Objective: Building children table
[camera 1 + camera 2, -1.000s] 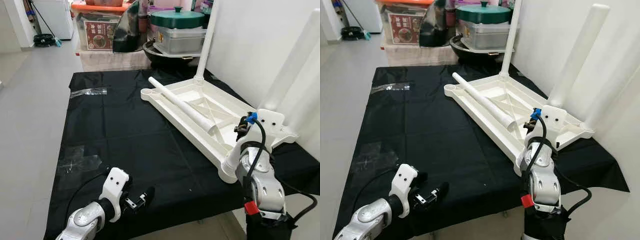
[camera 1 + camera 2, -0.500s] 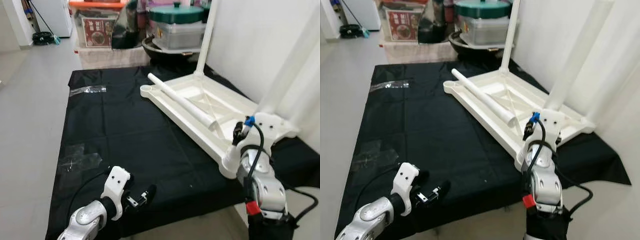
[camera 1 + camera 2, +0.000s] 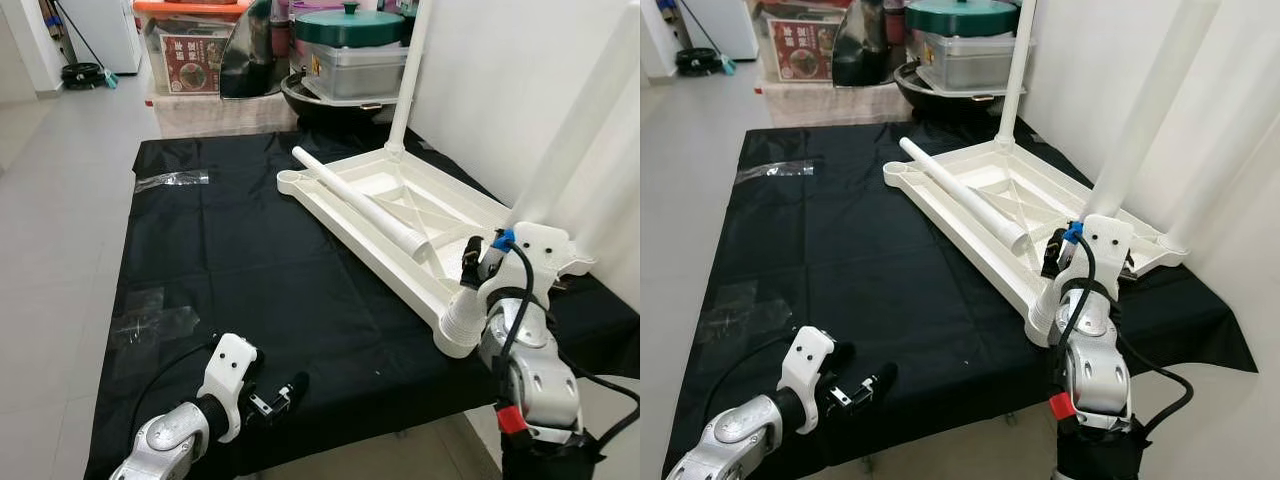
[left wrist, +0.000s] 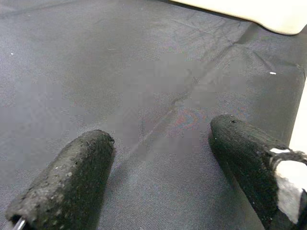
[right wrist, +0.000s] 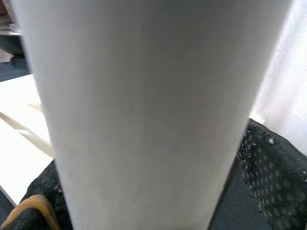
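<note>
White table top (image 3: 400, 215) lies upside down on black cloth (image 3: 240, 260), toward the cloth's far right. Three legs stand upright in it: far leg (image 3: 408, 75) at the back corner, near leg (image 3: 570, 125) at the near corner, another at the right corner. A loose leg (image 3: 358, 203) lies across the top's underside. Right gripper (image 5: 144, 201) at base of near leg, fingers open around it. Left gripper (image 4: 158, 158) low over cloth's near edge, well apart from table top, jaws apart, holding nothing. Pots & boxes (image 3: 320, 50) sit beyond cloth.
</note>
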Available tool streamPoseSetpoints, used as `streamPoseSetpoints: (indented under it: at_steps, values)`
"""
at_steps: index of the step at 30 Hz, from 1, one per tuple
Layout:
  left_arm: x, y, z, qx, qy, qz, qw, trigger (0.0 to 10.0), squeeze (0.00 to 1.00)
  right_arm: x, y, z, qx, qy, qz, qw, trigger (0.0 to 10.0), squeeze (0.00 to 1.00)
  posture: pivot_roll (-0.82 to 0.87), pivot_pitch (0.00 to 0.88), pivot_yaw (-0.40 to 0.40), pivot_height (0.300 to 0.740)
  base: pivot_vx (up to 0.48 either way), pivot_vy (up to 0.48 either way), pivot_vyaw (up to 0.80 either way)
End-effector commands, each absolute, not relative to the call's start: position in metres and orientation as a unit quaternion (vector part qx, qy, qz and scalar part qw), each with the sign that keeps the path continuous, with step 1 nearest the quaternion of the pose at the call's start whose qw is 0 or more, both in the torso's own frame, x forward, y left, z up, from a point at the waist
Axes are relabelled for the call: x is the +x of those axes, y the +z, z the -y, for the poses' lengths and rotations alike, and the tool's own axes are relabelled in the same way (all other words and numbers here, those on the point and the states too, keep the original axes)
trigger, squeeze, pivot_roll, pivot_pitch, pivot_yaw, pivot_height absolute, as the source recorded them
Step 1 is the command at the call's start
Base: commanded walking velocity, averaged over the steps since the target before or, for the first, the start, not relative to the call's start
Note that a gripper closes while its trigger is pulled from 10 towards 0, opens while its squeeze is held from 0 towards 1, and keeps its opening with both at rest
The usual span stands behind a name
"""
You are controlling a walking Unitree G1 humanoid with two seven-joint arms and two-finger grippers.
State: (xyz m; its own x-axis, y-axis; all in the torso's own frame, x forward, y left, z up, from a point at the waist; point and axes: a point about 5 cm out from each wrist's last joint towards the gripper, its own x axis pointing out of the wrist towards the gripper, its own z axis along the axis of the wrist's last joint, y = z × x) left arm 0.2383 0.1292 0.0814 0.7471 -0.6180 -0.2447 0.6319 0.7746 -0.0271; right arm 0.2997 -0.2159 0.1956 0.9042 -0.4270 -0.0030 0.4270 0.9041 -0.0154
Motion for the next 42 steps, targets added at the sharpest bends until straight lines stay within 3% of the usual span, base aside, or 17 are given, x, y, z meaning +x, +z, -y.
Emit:
streamPoseSetpoints:
  at_steps: [1, 34, 35, 36, 42]
  values:
    - [0.238, 0.077, -0.127, 0.028, -0.34, -0.128, 0.931, 10.0, 0.0, 0.299, 0.202, 0.214, -0.011, -0.202, 0.005, 0.979, 10.0, 1.0, -0.02, 0.0, -0.078, 0.74, 0.0, 0.0, 0.0]
    - [0.238, 0.076, -0.126, 0.024, -0.348, -0.132, 0.928, 10.0, 0.0, 0.295, 0.233, 0.233, -0.04, -0.106, 0.047, 0.992, 10.0, 1.0, -0.04, 0.0, -0.064, 0.74, 0.0, 0.0, 0.0]
    - [0.238, 0.076, -0.126, 0.024, -0.349, -0.132, 0.927, 10.0, 0.0, 0.295, 0.233, 0.232, -0.039, -0.096, 0.049, 0.993, 10.0, 0.88, -0.05, 0.0, -0.059, 0.74, 0.0, 0.0, 0.0]
    - [0.238, 0.076, -0.125, 0.024, -0.35, -0.132, 0.927, 10.0, 0.0, 0.294, 0.234, 0.232, -0.037, -0.089, 0.052, 0.994, 10.0, 0.0, -0.05, 0.0, -0.058, 0.74, 0.0, 0.0, 0.0]
    - [0.238, 0.075, -0.126, 0.026, -0.351, -0.132, 0.927, 10.0, 0.0, 0.294, 0.237, 0.232, -0.036, -0.072, 0.065, 0.995, 10.0, 0.0, -0.04, 0.0, -0.057, 0.74, 0.0, 0.0, 0.0]
